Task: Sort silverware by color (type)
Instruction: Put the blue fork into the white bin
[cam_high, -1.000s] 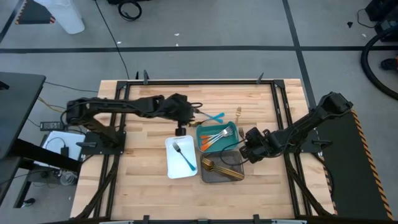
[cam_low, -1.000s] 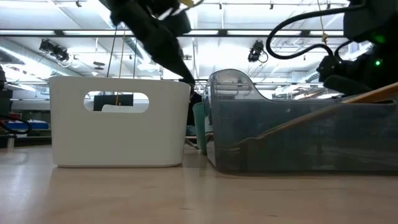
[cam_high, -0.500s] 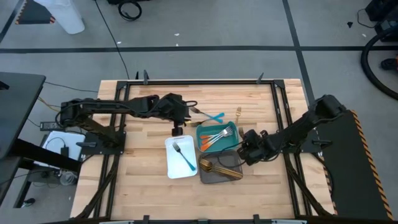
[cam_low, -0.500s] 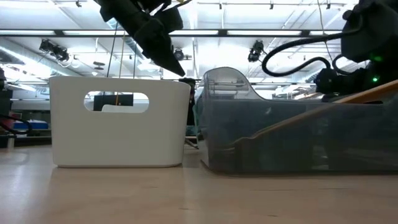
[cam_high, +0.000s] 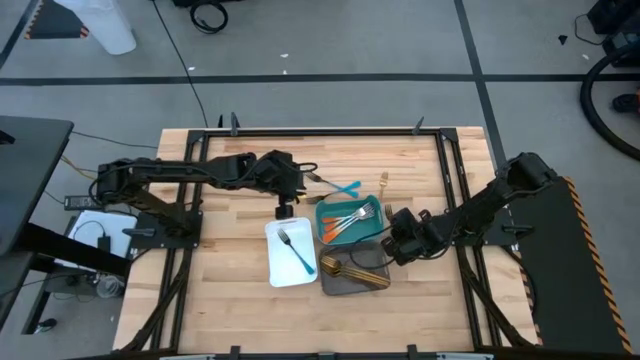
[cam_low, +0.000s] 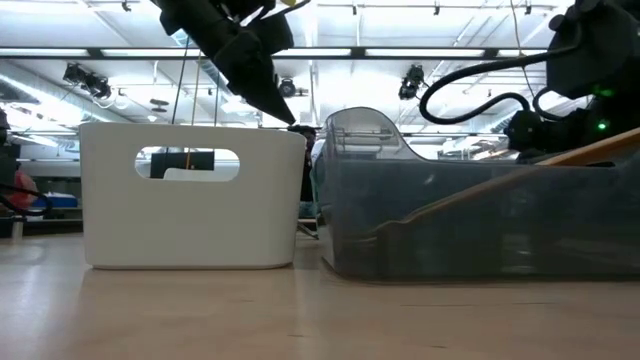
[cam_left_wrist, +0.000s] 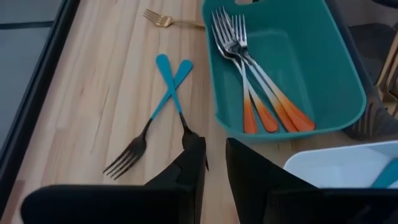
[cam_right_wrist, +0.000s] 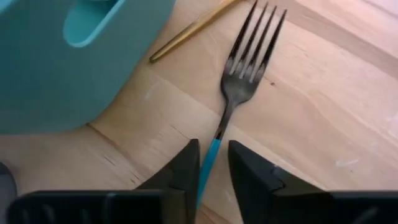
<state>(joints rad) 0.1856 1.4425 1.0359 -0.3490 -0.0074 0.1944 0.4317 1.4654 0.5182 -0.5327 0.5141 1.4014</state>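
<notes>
My left gripper (cam_high: 298, 186) (cam_left_wrist: 215, 163) hovers part open, high by two crossed blue-handled forks (cam_high: 340, 189) (cam_left_wrist: 168, 93) on the table. One fork's head end runs out of sight behind a finger; they do not touch. My right gripper (cam_high: 393, 226) (cam_right_wrist: 213, 163) is closing on another blue-handled fork (cam_right_wrist: 245, 68), right of the teal tray (cam_high: 372, 225). A gold fork (cam_high: 383, 182) (cam_left_wrist: 163, 20) lies beyond. Orange-handled forks (cam_left_wrist: 261, 93) lie in the teal tray, one blue-handled fork (cam_high: 298, 252) in the white tray (cam_high: 275, 268), gold utensils (cam_high: 352, 268) in the grey tray (cam_high: 335, 287). My right gripper has the fork's blue handle (cam_right_wrist: 210, 155) between its two fingers, which lie along it. The dark head points away from the gripper, seen against the wood beside the teal tray. Whether the head rests on the table, I cannot tell.
The three trays sit close together near the table's middle; the white tray (cam_low: 190, 195) and the grey tray (cam_low: 470, 215) fill the low view. A black frame rail (cam_high: 300, 131) runs round the table. Bare wood lies left of the white tray.
My left gripper has risen and drawn back a little toward the table's left, away from the crossed forks. My right gripper has shifted slightly toward the trays, and the grey tray has slid a little toward the white tray in the low view.
</notes>
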